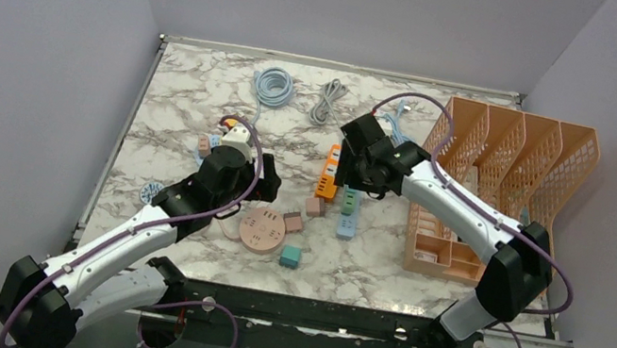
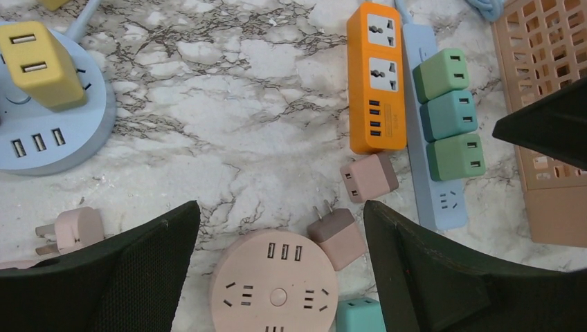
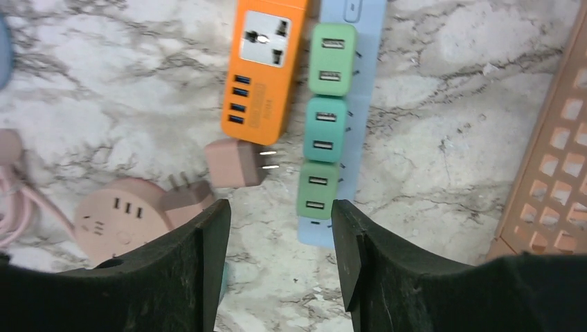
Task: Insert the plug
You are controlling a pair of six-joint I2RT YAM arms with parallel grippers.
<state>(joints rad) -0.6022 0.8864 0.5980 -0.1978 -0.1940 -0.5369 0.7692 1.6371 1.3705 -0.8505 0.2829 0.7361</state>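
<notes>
I look down on a white surface (image 1: 194, 96) veined in grey like marble, boxed in by plain pale lilac walls (image 1: 354, 0) on three sides. A peach-orange plastic lattice file rack (image 1: 521, 144) stands along the right edge.

I count two straight strips lying side by side, an orange plastic power strip (image 3: 263, 76) and a pale blue plastic power strip (image 3: 367, 104). There are two round hubs, a pink round socket hub (image 3: 118, 221) and a pale blue round socket hub (image 2: 62, 138).

I count at least eight cube plugs.
- Three sit in a row on the blue strip: the far green cube plug (image 3: 332, 59), a teal cube plug (image 3: 325, 129), and the near green cube plug (image 3: 318, 190), which is seated closest to my right claw.
- A yellow cube plug (image 2: 38, 66) and a pinkish cube plug stand on the blue hub.
- Three lie loose:
  - a pale pink cube plug (image 3: 232, 162) at the orange strip's near end
  - a dusky pink cube plug (image 3: 185, 200) touching the pink hub
  - a loose teal cube plug (image 2: 360, 315) beside that hub

One rounded pink pin plug (image 2: 73, 228) lies off to the left. Three coiled cables rest at the far end, two light blue coiled cables (image 1: 273, 85) and a grey bundled cable (image 1: 329, 101).

The right claw (image 3: 277, 214) is released, fingers apart just short of the blue strip, holding nothing. The left claw (image 2: 280, 214) is spread wide above the pink hub, also holding nothing.
</notes>
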